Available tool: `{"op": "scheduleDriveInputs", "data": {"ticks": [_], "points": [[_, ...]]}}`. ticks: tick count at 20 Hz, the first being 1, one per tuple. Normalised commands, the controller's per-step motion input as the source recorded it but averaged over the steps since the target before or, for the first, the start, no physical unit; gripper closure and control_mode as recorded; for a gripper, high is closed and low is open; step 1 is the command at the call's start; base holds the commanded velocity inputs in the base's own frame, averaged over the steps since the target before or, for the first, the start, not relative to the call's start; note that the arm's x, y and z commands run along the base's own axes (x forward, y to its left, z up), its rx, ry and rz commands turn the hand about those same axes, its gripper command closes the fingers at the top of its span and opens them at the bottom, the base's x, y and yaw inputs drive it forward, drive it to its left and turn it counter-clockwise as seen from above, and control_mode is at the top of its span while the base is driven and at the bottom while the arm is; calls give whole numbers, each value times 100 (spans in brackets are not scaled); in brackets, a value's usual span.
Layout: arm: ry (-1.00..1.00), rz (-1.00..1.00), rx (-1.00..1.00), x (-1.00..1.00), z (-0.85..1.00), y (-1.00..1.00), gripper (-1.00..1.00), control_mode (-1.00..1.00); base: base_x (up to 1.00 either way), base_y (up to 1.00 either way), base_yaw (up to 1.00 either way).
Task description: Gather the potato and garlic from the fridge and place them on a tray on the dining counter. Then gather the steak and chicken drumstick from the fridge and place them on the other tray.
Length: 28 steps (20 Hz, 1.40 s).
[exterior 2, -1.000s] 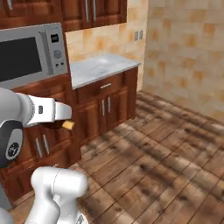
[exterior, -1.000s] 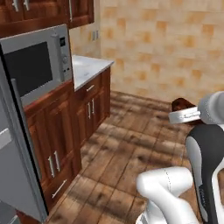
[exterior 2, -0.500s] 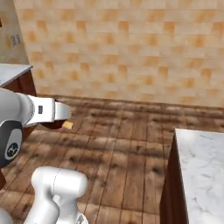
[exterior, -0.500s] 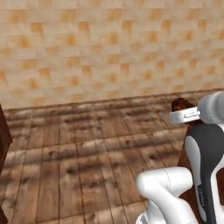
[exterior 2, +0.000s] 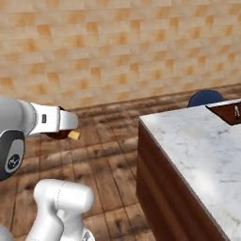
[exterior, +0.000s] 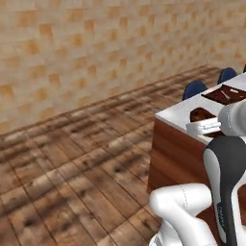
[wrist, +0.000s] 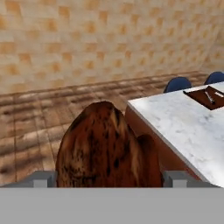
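Marble dining counter (exterior 2: 197, 141); hand view shows gripper (wrist: 105, 178) clasping potato (wrist: 103, 148).

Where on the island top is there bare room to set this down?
The near end of the marble island is bare from its corner back toward the brown tray. The far end by the tray and the blue stools is more crowded.

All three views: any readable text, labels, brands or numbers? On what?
None readable in any view.
Dining counter: bare marble, no print.
Dark tray at its far end: pale marks, too small to tell whether they are text.
Brown potato between the gripper fingers: no label.
Tiled wall: no signs.
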Motion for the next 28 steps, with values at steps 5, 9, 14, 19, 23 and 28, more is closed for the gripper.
{"op": "scheduleDriveInputs", "data": {"ticks": [5,9,14,19,23,28], "points": [[0,0,0,0,0,0,100,100,4,100,-54],[0,0,0,0,0,0,100,100,96,96,-43],[0,0,0,0,0,0,100,100,94,92,-50],[0,0,0,0,0,0,100,100,79,90,-56],[0,0,0,0,0,0,100,100,37,70,-66],[0,0,0,0,0,0,100,100,49,69,-69]]}}
